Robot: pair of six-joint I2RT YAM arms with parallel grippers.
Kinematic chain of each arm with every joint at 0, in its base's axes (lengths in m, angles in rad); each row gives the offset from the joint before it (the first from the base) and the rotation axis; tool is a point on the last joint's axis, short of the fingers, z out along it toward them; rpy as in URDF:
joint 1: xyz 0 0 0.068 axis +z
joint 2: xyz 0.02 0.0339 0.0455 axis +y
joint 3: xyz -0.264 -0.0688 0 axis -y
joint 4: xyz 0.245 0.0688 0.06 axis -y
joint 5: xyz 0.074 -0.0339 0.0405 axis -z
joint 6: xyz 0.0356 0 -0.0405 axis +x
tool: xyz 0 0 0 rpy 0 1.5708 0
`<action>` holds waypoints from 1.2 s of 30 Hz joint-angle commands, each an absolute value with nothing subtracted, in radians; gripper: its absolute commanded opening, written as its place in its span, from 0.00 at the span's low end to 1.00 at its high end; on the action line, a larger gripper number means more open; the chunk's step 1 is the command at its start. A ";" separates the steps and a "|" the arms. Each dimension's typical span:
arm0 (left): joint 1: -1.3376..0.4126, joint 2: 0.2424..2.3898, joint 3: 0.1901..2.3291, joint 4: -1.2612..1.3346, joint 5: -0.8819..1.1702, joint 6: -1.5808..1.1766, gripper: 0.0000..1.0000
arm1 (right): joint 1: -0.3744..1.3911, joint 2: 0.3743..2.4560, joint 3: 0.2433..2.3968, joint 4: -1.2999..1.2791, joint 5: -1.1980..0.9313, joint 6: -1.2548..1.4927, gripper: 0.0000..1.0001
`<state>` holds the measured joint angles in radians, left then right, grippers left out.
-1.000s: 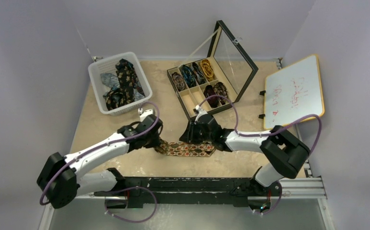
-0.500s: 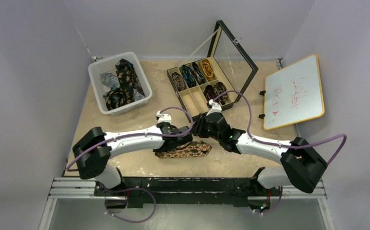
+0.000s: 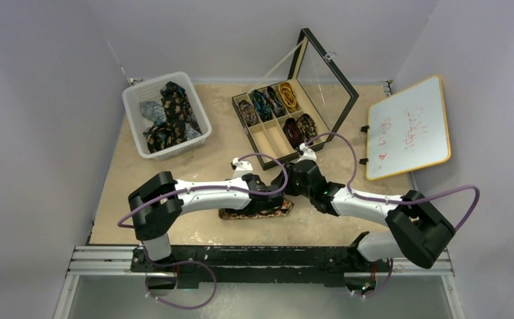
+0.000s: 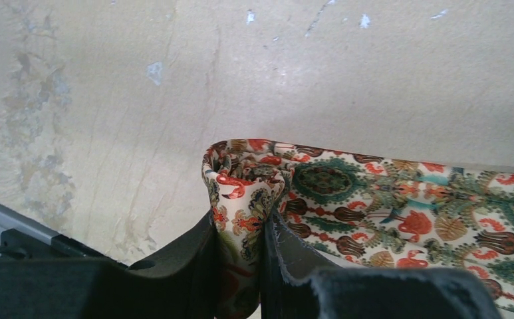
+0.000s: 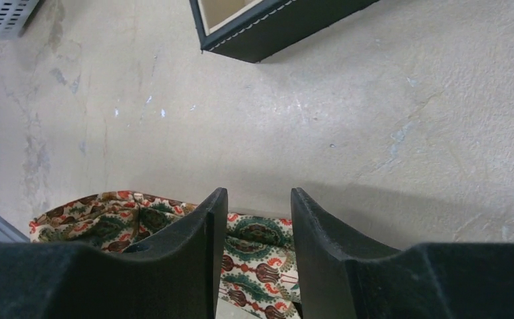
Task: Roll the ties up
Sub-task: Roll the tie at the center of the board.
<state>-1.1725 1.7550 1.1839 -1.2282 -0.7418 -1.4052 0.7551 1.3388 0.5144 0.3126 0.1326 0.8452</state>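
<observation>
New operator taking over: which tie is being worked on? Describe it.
On the table, just ahead of the arm bases, lies a tie. The left gripper pinches its folded end. It alone is cream with red-and-teal motifs; the others sit in the basket or box.

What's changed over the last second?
Left gripper, pinching the tie by its end, turned but kept that end in nearly the same place. Right gripper shifted right and opened wider, holding nothing. Basket, box and whiteboard stayed put.
</observation>
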 commanded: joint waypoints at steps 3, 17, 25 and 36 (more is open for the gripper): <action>-1.177 1.757 1.204 -1.031 -0.725 -1.258 0.20 | 0.711 1.347 0.491 0.388 0.064 0.865 0.44; -1.103 1.728 1.089 -0.555 -0.451 -0.871 0.59 | 0.633 1.318 0.474 0.412 -0.080 0.828 0.63; -1.070 1.354 0.842 -0.238 -0.221 -0.771 0.66 | 0.609 1.297 0.494 0.404 -0.196 0.791 0.73; -0.894 0.866 0.531 -0.297 -0.198 -0.854 0.78 | 0.728 1.375 0.535 0.732 -0.489 0.416 0.86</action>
